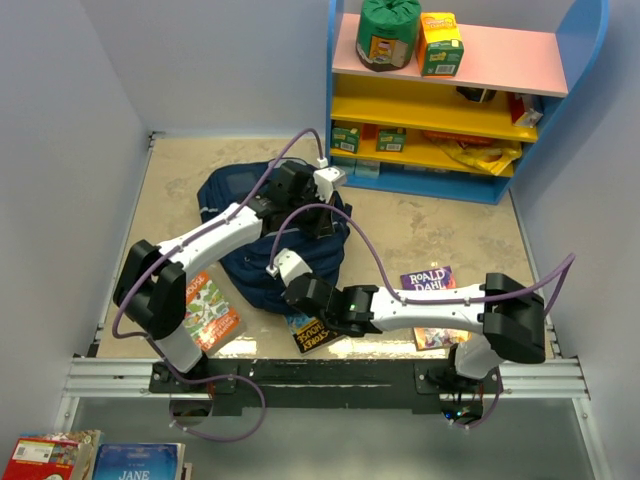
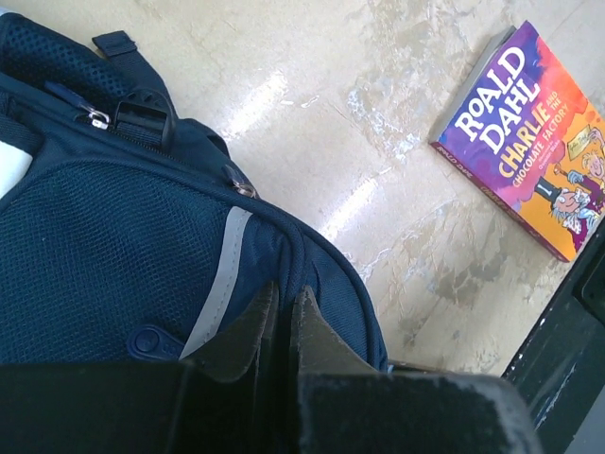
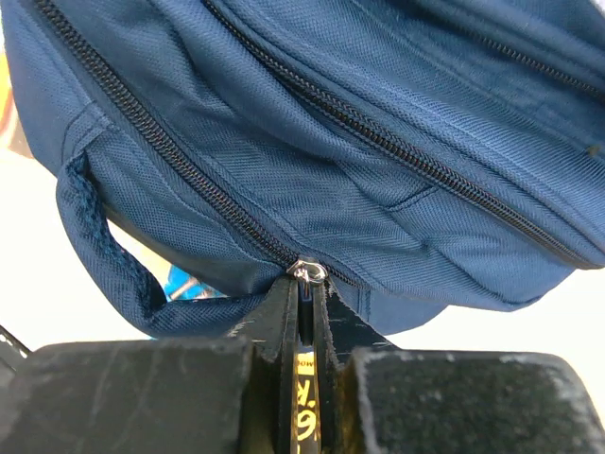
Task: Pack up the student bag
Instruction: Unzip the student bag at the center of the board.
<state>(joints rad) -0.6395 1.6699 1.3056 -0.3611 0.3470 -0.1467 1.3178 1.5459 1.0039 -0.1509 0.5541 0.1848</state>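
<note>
Right gripper (image 3: 304, 305) first: the jaws are clenched on the little metal zipper pull (image 3: 308, 271), pinched right at the fingertips, where the zip track meets the near edge of the student bag (image 3: 359, 142). A fabric loop handle (image 3: 95, 236) hangs just to the side of it.

Over to the left gripper (image 2: 285, 298): the jaws are pressed almost together against the bag's rounded edge, beside a grey reflective strip (image 2: 219, 274). Whether a fold of fabric is caught between them, I cannot tell.

The bag lies mid-table (image 1: 420, 230), both arms reaching onto it. A Roald Dahl book (image 2: 525, 132) lies off to the right, an illustrated book (image 1: 210, 310) to the left, and a colourful shelf (image 1: 450, 105) stands at the back.
</note>
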